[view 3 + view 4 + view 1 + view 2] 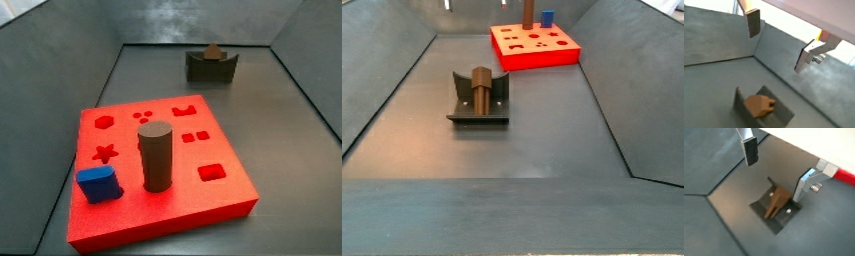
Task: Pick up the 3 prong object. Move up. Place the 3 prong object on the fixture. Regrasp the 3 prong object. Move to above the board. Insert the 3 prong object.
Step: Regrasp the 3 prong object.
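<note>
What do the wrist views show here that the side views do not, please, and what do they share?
Only the wrist views show the claw clearly: its fingers stand apart, open and empty, above the fixture. Only the side views show the whole board, with a tall dark cylinder and a blue block standing in it; in a wrist view just a red sliver shows. Both kinds of view share the grey floor, the fixture and the 3 prong object resting on it.

Grey floor (529, 140) carries the fixture (478, 100) and board (539, 48); gripper (777, 42) above.
</note>
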Controlling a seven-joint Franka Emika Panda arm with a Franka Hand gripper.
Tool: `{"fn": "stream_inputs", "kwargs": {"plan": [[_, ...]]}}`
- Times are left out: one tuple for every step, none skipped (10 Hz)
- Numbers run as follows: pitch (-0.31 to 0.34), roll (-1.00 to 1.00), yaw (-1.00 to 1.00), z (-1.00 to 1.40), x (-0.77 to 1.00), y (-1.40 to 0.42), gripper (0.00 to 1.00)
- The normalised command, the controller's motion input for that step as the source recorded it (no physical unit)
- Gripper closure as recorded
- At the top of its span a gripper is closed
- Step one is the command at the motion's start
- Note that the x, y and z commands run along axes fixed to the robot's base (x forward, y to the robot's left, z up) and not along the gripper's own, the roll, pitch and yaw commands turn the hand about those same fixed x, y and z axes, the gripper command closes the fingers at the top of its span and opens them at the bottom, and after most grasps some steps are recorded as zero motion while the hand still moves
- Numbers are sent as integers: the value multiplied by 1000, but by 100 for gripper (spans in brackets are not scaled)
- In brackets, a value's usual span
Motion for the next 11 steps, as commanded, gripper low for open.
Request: {"fn": "stream_inputs", "kwargs": {"plan": [[31,1000,33,-5,44,-27,0],[56,1000,42,-11,63,-29,0],[82,1000,50,-14,75,-34,0],[127,987,74,-14,89,-37,0],[135,855,82,-13,94,-41,0],[142,597,106,-16,97,-40,0],[136,408,126,-17,97,-42,0],[123,254,144,-10,93,-31,0],[14,217,104,-1000,33,78,0],[-8,205,107,-1000,33,77,0],[-35,176,101,-1000,42,69,0]]}}
